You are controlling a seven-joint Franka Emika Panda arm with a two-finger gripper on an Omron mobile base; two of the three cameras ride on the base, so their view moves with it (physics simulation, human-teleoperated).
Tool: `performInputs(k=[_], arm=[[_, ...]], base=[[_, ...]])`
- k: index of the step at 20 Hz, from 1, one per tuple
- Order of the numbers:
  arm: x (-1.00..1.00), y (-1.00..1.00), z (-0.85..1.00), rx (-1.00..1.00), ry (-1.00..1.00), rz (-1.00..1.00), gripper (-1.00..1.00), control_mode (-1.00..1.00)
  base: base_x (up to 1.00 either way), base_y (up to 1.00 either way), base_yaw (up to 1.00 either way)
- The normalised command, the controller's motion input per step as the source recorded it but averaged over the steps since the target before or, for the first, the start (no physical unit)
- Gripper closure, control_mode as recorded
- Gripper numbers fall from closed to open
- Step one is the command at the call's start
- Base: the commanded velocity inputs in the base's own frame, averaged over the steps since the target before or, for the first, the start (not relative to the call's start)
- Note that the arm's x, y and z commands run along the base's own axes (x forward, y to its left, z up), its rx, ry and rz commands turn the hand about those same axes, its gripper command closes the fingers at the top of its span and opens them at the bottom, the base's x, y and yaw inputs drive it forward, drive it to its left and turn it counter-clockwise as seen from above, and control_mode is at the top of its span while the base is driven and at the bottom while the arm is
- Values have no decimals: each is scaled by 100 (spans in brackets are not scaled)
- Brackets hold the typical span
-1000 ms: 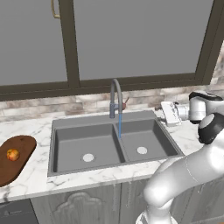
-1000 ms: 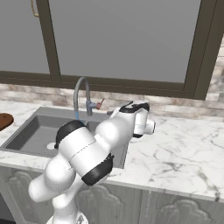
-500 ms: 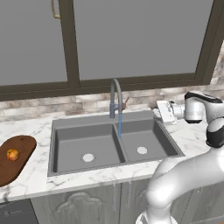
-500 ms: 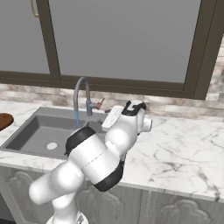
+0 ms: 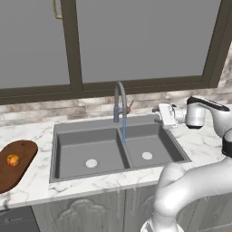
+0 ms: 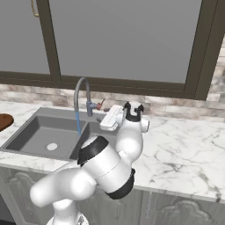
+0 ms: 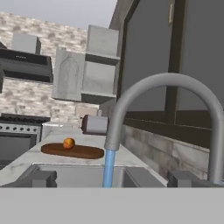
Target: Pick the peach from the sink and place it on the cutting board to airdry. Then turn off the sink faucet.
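Note:
The peach (image 5: 13,159) lies on the cutting board (image 5: 18,167) on the counter left of the sink (image 5: 68,131); the hand view shows the peach (image 7: 68,143) on the board (image 7: 72,151) far off. The sink faucet (image 5: 119,97) stands behind the divider, a blue water stream (image 5: 124,130) falling from its spout and its reddish lever (image 5: 129,108) on the right. My gripper (image 5: 159,113) hovers open and empty over the right basin's back edge, right of the lever and pointing at the faucet (image 7: 166,83). Its fingertips (image 7: 41,178) stand wide apart.
A dark-framed window and a brick backsplash (image 5: 81,108) run behind the sink. Wide marble counter (image 6: 184,145) lies to the right. The hand view shows a stove (image 7: 15,138), a range hood and a grey canister (image 7: 94,124) beyond the board.
The hand has swung left toward the faucet and turned to face it. The peach, board and running water are unchanged; the gripper stays open.

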Motion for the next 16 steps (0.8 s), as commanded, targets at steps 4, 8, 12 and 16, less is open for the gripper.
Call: performInputs(k=[4, 8, 12, 16], arm=[[22, 11, 0, 0, 4, -5, -100, -100], [28, 12, 0, 0, 7, -4, -100, -100], [32, 7, 0, 0, 9, -2, -100, -100], [29, 2, 0, -1, 11, -3, -100, -100]], base=[[0, 0, 0], [0, 0, 0], [0, 0, 0], [0, 0, 0]])
